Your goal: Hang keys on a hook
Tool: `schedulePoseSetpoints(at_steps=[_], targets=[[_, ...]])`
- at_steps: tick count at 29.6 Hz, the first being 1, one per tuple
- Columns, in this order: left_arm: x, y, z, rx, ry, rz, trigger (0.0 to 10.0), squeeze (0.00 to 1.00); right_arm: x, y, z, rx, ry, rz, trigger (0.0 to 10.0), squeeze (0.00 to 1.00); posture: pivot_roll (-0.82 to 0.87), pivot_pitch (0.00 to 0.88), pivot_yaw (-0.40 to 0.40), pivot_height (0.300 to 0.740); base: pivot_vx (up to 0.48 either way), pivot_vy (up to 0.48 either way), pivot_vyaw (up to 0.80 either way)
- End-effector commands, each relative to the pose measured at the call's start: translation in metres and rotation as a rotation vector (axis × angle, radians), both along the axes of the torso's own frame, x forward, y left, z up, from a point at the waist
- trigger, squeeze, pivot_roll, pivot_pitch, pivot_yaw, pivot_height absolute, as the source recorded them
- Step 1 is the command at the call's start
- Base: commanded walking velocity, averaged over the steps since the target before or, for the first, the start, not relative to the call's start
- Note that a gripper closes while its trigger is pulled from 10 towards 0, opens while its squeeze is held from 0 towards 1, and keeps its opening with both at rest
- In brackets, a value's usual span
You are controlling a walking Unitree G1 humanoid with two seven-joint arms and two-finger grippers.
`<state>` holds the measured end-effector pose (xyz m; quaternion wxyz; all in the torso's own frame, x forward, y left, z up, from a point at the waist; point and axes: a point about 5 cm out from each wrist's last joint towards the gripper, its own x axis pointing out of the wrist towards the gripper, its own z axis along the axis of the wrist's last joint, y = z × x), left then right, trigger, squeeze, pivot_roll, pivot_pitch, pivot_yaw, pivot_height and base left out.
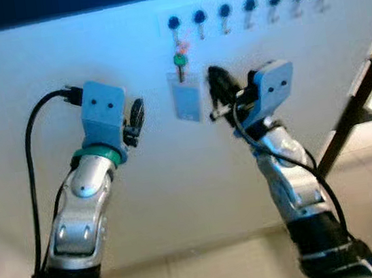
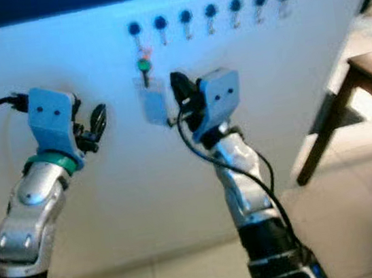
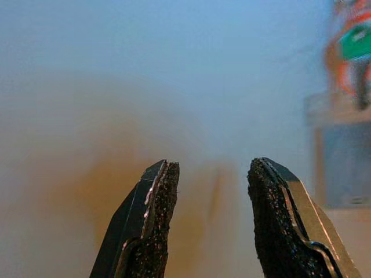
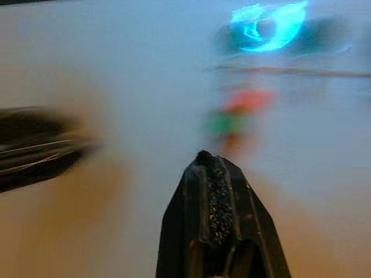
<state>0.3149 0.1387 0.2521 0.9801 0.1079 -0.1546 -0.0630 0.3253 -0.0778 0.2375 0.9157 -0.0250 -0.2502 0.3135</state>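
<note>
While keys [image 1: 182,78] hang hooked, no legible writing

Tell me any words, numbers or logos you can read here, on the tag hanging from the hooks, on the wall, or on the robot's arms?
None can be read.
Pale tag under the keys: its face looks blank, too blurred to tell.
Row of hooks on the white wall: no labels or numbers.
Blue housings behind the left gripper and right gripper: two dark dots each, no lettering.
</note>
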Motion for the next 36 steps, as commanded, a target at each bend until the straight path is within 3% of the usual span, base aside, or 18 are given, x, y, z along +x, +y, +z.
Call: schedulePoseSetpoints(at_steps=[1,5,8,9,11,12,14,17,19,21,22,24,25,26,28,30,32,36], targets=[[-0.007,0.003,-0.006,0.006,0.006,-0.036,10.0,0.0,-0.011,0.009,-0.013,-0.03,0.036,0.069,10.0,0.0,-0.04,0.0,0.09,0.74,0.0,0.0,0.0],[-0.014,0.005,-0.009,0.014,0.008,-0.069,10.0,0.0,-0.016,0.003,-0.023,0.002,0.064,0.007,10.0,0.0,-0.05,0.0,0.089,0.74,0.0,0.0,0.0],[-0.024,0.004,-0.012,0.006,0.001,-0.09,10.0,0.0,-0.021,-0.018,-0.036,0.068,0.089,-0.169,10.0,0.0,-0.04,0.0,0.097,0.74,0.0,0.0,0.0],[-0.024,0.004,-0.012,0.006,0.001,-0.09,10.0,0.0,-0.021,-0.018,-0.036,0.068,0.089,-0.169,10.0,0.0,-0.04,0.0,0.097,0.74,0.0,0.0,0.0],[-0.028,0.0,-0.016,0.019,0.01,-0.091,10.0,0.0,-0.02,-0.033,-0.028,0.08,0.027,-0.294,10.0,0.0,-0.06,0.0,0.113,0.74,0.0,0.0,0.0],[-0.028,0.0,-0.016,0.019,0.01,-0.091,10.0,0.0,-0.02,-0.033,-0.028,0.08,0.027,-0.294,10.0,0.0,-0.06,0.0,0.113,0.74,0.0,0.0,0.0],[-0.025,-0.003,-0.027,0.057,0.07,-0.065,10.0,0.0,-0.015,-0.042,-0.007,0.092,-0.053,-0.341,10.0,0.0,-0.07,0.0,0.12,0.74,0.0,0.0,0.0],[-0.025,-0.005,-0.038,0.067,0.126,-0.082,10.0,0.0,-0.014,-0.044,0.012,0.086,-0.104,-0.323,10.0,0.0,-0.07,0.0,0.125,0.74,0.0,0.0,0.0],[-0.033,-0.008,-0.051,0.021,0.202,-0.184,10.0,0.0,-0.015,-0.041,0.027,0.079,-0.148,-0.288,10.0,0.0,-0.07,0.0,0.128,0.74,0.0,0.0,0.0],[-0.033,-0.008,-0.051,0.021,0.202,-0.184,10.0,0.0,-0.015,-0.041,0.027,0.079,-0.148,-0.288,10.0,0.0,-0.07,0.0,0.128,0.74,0.0,0.0,0.0],[-0.038,-0.006,-0.058,-0.005,0.248,-0.228,10.0,0.0,-0.016,-0.038,0.032,0.072,-0.163,-0.265,10.0,0.0,-0.07,0.0,0.128,0.74,0.0,0.0,0.0],[-0.046,-0.002,-0.068,0.028,0.301,-0.272,10.0,0.0,-0.018,-0.034,0.037,0.069,-0.173,-0.236,10.0,0.0,-0.07,0.0,0.129,0.74,0.0,0.0,0.0],[-0.057,0.003,-0.083,0.097,0.369,-0.32,10.0,0.0,-0.021,-0.031,0.041,0.068,-0.187,-0.218,10.0,0.0,-0.07,0.0,0.129,0.74,0.0,0.0,0.0],[-0.057,0.003,-0.083,0.097,0.369,-0.32,10.0,0.0,-0.021,-0.031,0.041,0.068,-0.187,-0.218,10.0,0.0,-0.07,0.0,0.129,0.74,0.0,0.0,0.0],[-0.077,0.006,-0.112,0.235,0.497,-0.391,10.0,0.0,-0.026,-0.03,0.049,0.093,-0.221,-0.228,10.0,0.0,-0.06,0.0,0.138,0.74,0.0,0.0,0.0],[-0.077,0.006,-0.112,0.235,0.497,-0.391,10.0,0.0,-0.026,-0.03,0.049,0.093,-0.221,-0.228,10.0,0.0,-0.06,0.0,0.138,0.74,0.0,0.0,0.0],[-0.092,0.001,-0.134,0.297,0.587,-0.432,10.0,0.0,-0.024,-0.035,0.06,0.14,-0.249,-0.282,10.0,0.0,-0.07,0.005,0.148,0.74,0.0,0.0,0.0],[-0.092,-0.008,-0.133,0.272,0.569,-0.424,10.0,0.0,-0.013,-0.041,0.065,0.166,-0.239,-0.328,10.0,0.0,-0.07,0.013,0.152,0.74,0.0,0.0,0.0]])
